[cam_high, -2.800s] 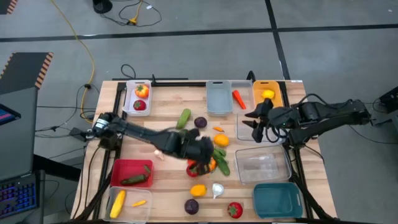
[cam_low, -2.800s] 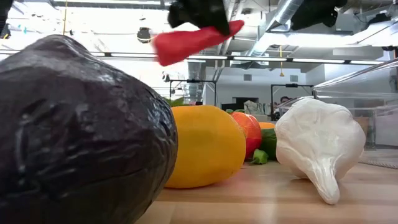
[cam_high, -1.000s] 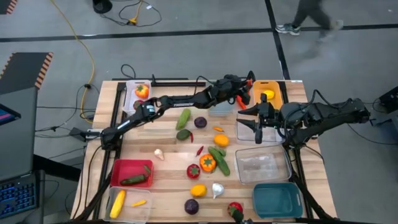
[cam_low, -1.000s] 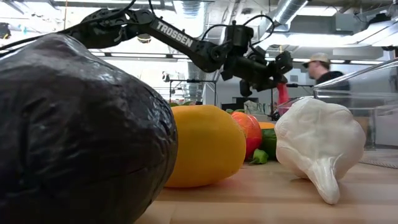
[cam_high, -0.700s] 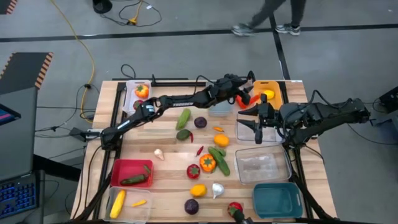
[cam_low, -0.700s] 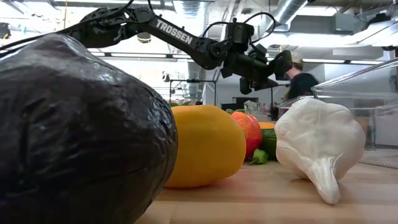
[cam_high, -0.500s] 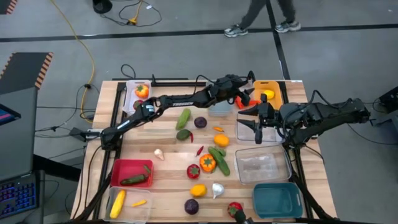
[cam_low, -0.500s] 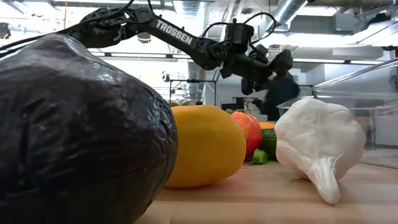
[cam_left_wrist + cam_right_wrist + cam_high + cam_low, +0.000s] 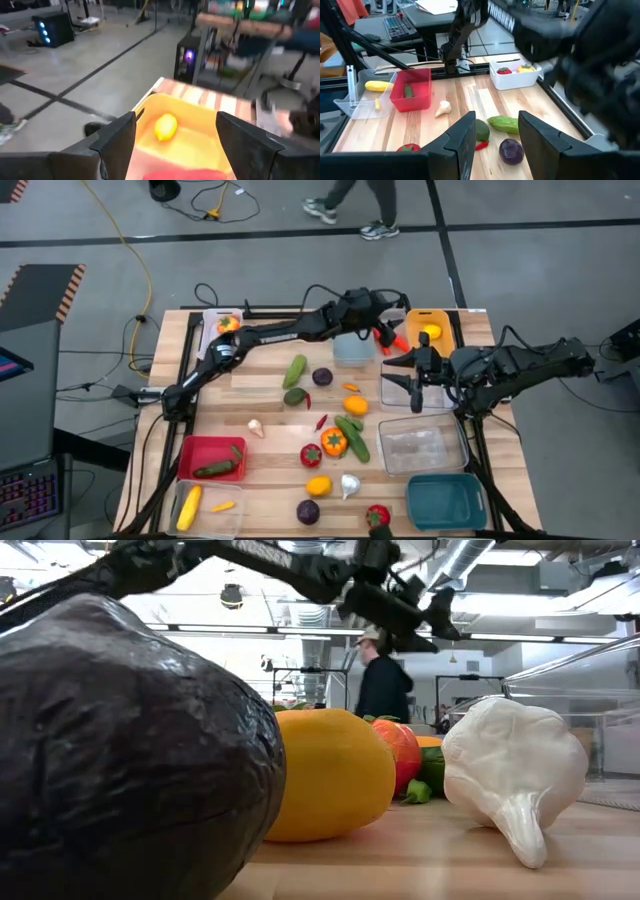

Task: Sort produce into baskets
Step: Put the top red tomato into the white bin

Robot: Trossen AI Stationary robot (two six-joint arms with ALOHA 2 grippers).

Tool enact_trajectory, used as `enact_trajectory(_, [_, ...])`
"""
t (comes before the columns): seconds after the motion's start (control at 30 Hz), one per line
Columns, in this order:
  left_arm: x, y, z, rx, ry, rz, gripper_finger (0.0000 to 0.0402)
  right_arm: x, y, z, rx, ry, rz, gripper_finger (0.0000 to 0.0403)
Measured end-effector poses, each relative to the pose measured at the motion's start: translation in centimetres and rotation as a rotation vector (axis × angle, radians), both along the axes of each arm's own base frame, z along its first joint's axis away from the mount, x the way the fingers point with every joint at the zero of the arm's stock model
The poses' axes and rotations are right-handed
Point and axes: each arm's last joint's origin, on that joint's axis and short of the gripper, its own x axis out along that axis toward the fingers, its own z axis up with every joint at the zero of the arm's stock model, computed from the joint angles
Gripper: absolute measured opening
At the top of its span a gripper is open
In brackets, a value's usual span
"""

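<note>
Jaws of the left gripper [image 9: 385, 321] released above a red pepper [image 9: 387, 337] between grey [image 9: 351, 348] and orange-yellow baskets [image 9: 428, 319]; lift straight clear.

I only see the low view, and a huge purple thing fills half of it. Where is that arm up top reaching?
Observer: The left gripper is at the table's far edge, between the grey bin and the orange bin.
Operator: Is it squeezing shut?
Observer: No, its wrist view shows its fingers standing wide apart.
Operator: What's in the orange bin?
Observer: One lemon.
Operator: And the other arm?
Observer: The right gripper hovers open over a clear bin on the right side.
</note>
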Motion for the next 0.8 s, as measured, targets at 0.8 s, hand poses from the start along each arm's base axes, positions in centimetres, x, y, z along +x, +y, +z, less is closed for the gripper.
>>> enact_trajectory(0.8, [-15.5, -12.0, 10.5, -0.108, 0.835, -0.228, 0.0257, -0.2, 1.0, 0.0, -0.001, 0.004, 0.055, 0.0176])
